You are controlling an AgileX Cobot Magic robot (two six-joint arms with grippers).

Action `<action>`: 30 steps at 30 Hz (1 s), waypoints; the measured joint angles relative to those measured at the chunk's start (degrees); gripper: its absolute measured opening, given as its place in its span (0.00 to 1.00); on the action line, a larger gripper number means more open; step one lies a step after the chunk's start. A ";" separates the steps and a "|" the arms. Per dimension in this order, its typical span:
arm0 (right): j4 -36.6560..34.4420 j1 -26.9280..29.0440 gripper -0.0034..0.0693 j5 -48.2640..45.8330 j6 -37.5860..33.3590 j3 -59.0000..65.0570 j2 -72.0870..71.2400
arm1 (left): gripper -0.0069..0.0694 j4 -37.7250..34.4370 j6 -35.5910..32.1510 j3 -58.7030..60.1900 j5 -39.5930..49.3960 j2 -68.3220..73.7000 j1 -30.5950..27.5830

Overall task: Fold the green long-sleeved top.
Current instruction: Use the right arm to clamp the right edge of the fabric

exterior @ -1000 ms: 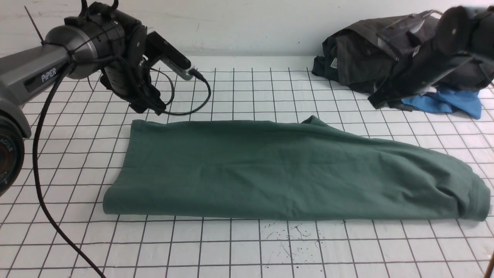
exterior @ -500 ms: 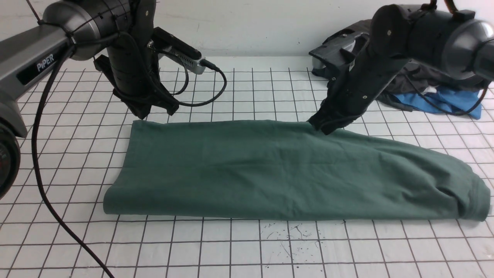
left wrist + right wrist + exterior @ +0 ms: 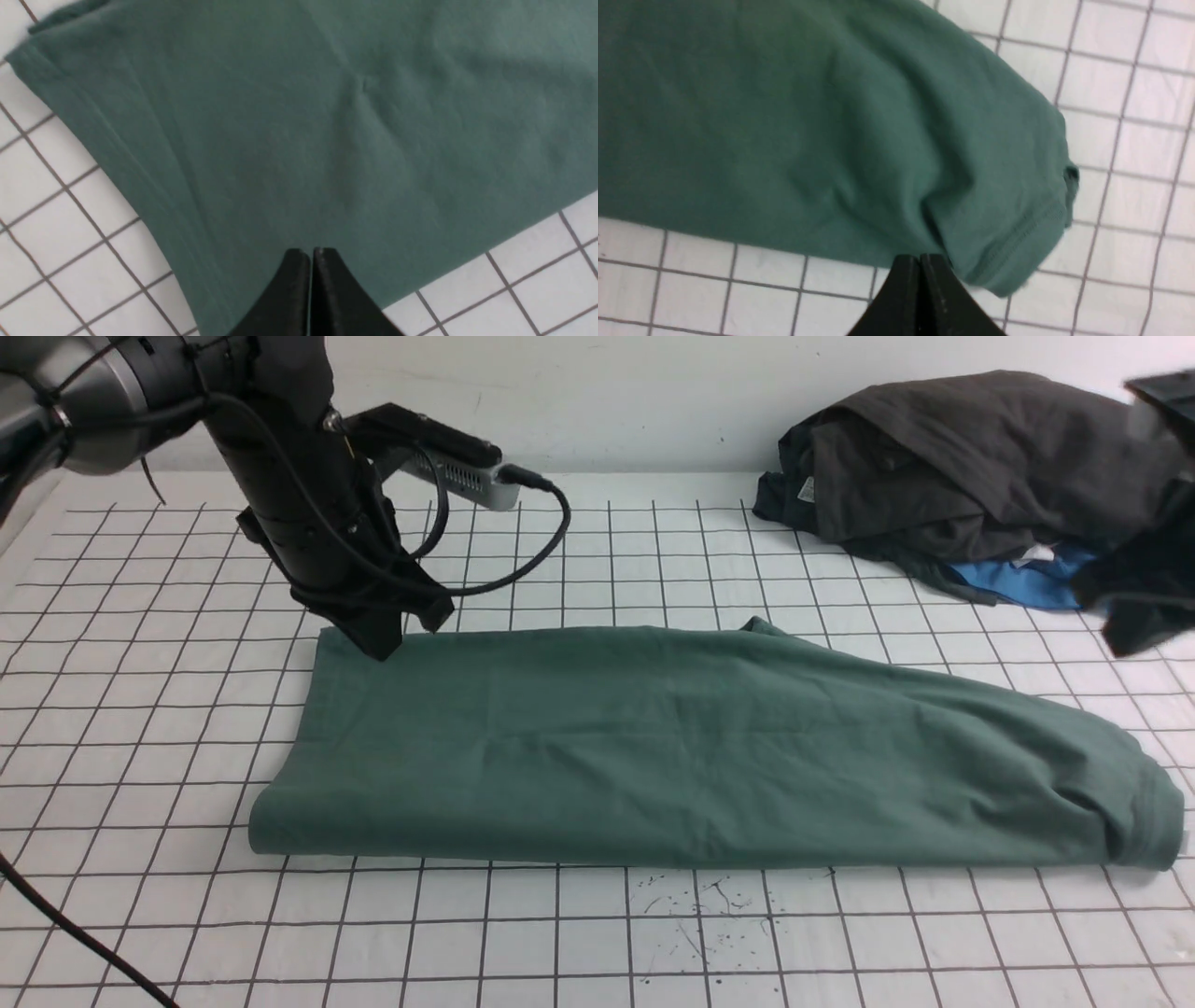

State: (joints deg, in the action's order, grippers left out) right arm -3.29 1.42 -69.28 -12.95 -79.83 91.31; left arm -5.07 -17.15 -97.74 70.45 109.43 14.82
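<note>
The green long-sleeved top (image 3: 691, 747) lies folded into a long band across the gridded table, its ribbed end at the right. Its logo is hidden. My left gripper (image 3: 383, 639) is shut and empty, hovering over the top's far left corner; in the left wrist view the closed tips (image 3: 310, 254) sit above the green cloth (image 3: 299, 121). My right gripper (image 3: 1134, 630) is a blurred dark shape at the far right, above the table. In the right wrist view its shut tips (image 3: 920, 259) are beside the top's hemmed end (image 3: 1017, 224), holding nothing.
A dark charcoal-grey garment (image 3: 943, 467) is piled at the back right with a bright blue garment (image 3: 1018, 583) under it. The left arm's cable (image 3: 523, 551) loops above the table. Ink marks (image 3: 700, 901) dot the gridded table (image 3: 560, 933) near the front.
My left gripper has risen and moved right to hover over the top's far left corner. My right arm swung in to the top's middle back edge, then out to the far right.
</note>
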 joint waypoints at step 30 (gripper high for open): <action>1.90 9.93 0.86 22.09 7.40 10.35 20.09 | 0.08 -0.71 -0.02 3.38 -0.36 0.05 0.05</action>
State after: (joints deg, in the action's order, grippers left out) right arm -1.40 11.36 -47.19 -5.55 -69.48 111.40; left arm -5.78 -17.17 -94.36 70.09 109.49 14.87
